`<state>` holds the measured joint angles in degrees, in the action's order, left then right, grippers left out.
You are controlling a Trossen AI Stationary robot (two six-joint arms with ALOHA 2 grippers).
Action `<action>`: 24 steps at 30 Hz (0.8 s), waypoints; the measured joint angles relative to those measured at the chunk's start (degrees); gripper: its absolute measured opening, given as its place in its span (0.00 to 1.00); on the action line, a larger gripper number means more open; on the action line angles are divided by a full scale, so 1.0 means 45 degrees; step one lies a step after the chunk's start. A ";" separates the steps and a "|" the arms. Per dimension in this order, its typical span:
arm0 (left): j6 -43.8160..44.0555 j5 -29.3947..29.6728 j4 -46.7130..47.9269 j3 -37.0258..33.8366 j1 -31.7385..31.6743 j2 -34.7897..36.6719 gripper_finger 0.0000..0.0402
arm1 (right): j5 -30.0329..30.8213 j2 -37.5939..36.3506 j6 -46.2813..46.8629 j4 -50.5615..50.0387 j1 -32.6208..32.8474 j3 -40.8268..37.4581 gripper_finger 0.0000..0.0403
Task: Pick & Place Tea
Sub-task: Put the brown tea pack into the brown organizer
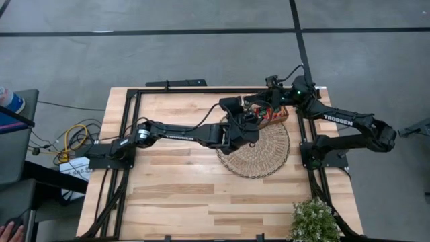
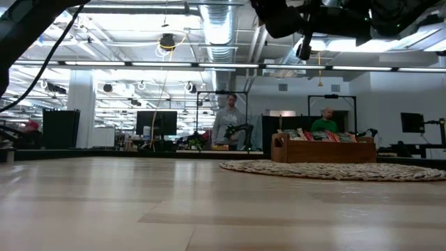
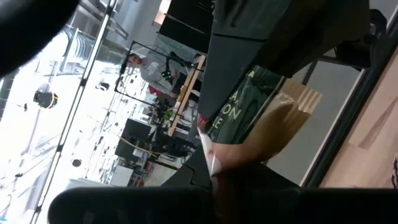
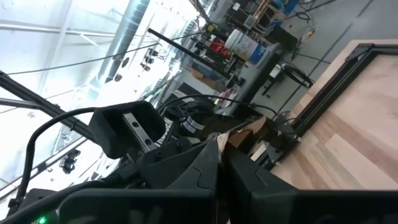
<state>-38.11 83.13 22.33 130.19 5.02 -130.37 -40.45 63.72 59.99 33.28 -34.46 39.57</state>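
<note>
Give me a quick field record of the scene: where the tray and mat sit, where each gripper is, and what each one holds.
tray: wooden tray with tea sachets standing in it, at the far edge of the wicker mat
left gripper: raised above the mat near the tray, shut on a tea sachet
right gripper: raised beside the left one over the tray, shut on a thin pale piece, cannot tell what
table: wooden table, potted plant at its near right corner

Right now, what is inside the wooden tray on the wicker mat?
In the low view, the wooden tray holds upright tea sachets, red and pale ones showing above its rim. From above, both arms cover most of it, so the count and compartments are hidden.
</note>
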 joint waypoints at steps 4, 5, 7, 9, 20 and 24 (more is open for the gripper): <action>0.0049 0.0034 0.0000 0.0000 0.0010 0.0000 0.01 | -0.0037 -0.0071 0.0096 0.0047 0.0015 0.0000 0.00; 0.0053 0.0041 -0.0001 0.0000 0.0010 0.0000 0.01 | -0.0037 -0.0108 0.0096 0.0047 0.0017 0.0000 0.00; 0.0049 0.0061 -0.0005 0.0000 0.0010 0.0000 0.01 | -0.0023 -0.0155 0.0096 0.0094 0.0058 0.0000 0.00; 0.0049 0.0094 0.0000 0.0000 0.0010 0.0000 0.01 | -0.0035 -0.0155 0.0152 0.0227 0.0068 0.0000 0.00; 0.0722 0.0098 -0.0053 0.0005 0.0019 0.0005 0.01 | -0.0290 -0.0160 0.0276 0.0396 0.0063 0.0000 0.00; 0.1169 0.0073 -0.0276 0.0005 0.0019 0.0005 0.03 | -0.0350 -0.0165 0.0266 0.0418 0.0063 0.0012 0.00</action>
<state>-32.85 83.46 21.08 130.21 5.10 -130.34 -42.03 62.98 61.19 35.17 -34.17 39.62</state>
